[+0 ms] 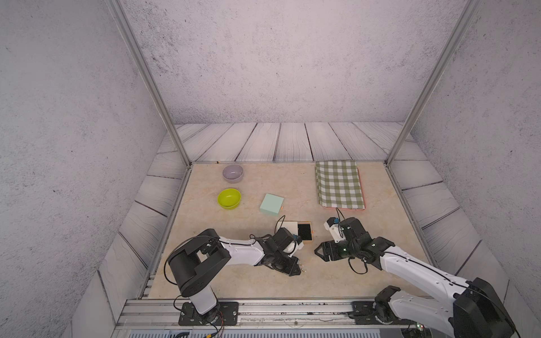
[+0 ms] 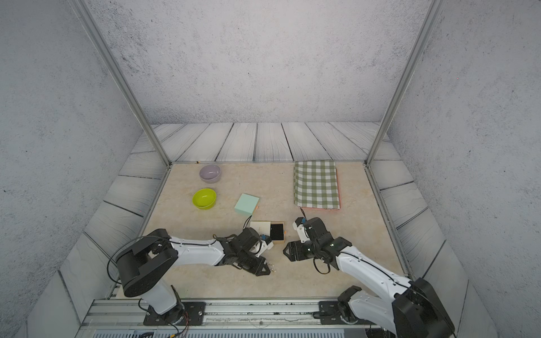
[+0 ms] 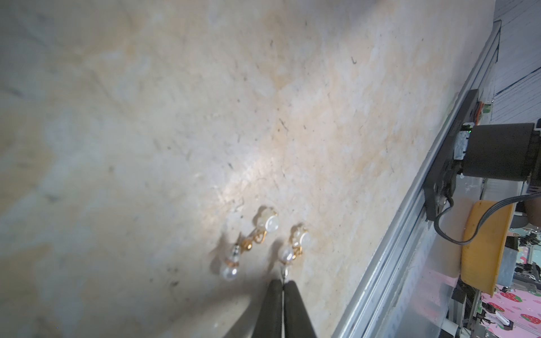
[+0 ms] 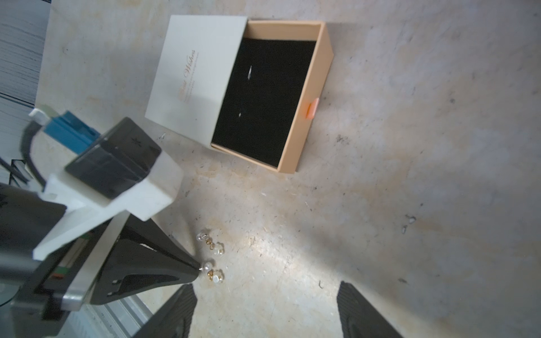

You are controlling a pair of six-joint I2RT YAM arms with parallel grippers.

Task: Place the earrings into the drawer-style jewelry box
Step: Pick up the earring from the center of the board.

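Note:
Two pearl-and-gold earrings lie side by side on the beige tabletop, near its front edge. My left gripper is shut, its tips pinching the thin metal end of one earring. The other earring lies loose beside it. Both top views show the left gripper low over the earrings. The drawer-style jewelry box has a white sleeve, and its tan drawer is pulled out, showing bare black foam. My right gripper is open and holds nothing. It hovers just right of the earrings.
A closed mint-green square box sits behind the jewelry box. At the back left stand a lime bowl and a lilac bowl. A green checked cloth lies at the back right. A metal rail runs along the table's front edge.

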